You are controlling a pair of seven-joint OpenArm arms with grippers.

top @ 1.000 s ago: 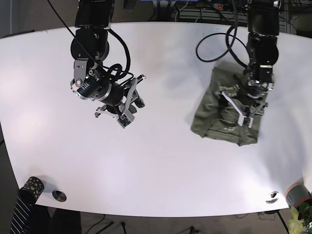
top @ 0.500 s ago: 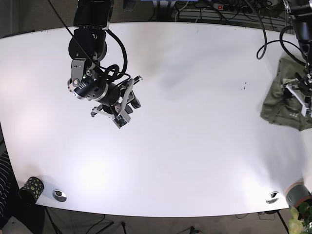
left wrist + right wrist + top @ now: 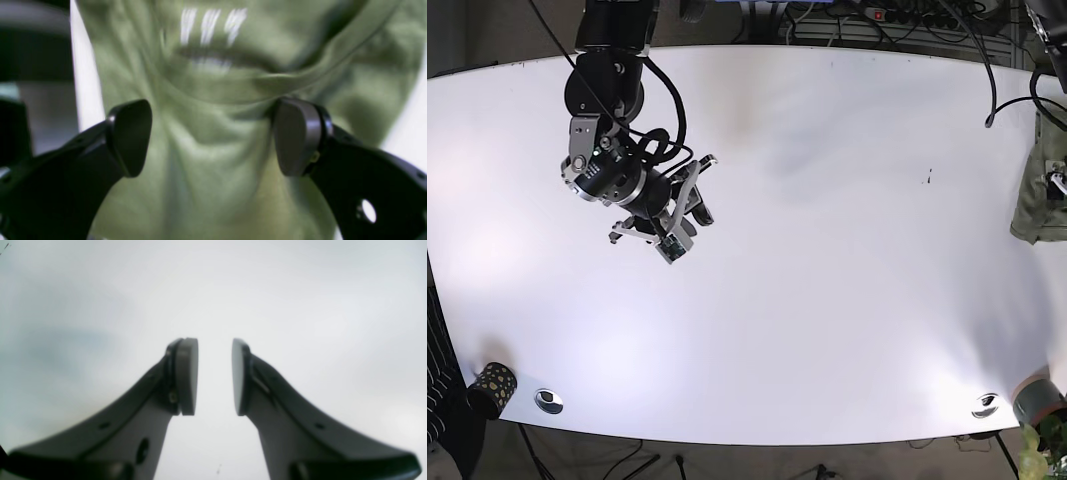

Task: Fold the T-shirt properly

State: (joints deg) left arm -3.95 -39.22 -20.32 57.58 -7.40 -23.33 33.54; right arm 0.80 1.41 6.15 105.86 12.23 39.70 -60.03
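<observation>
Left gripper (image 3: 213,136) gapes over T-shirt (image 3: 217,173) — right gripper (image 3: 215,376) narrower.

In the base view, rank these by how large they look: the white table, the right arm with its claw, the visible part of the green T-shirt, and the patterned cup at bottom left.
1. White table
2. Right arm with its claw
3. Green T-shirt, cut off by the frame's edge
4. Patterned cup, wholly in frame; close in size to the shirt's visible patch, so the last two are unsure.

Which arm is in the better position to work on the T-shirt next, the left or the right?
Probably the left. The left gripper is open directly over the green T-shirt at the table edge, while the right gripper hangs over bare table.
</observation>
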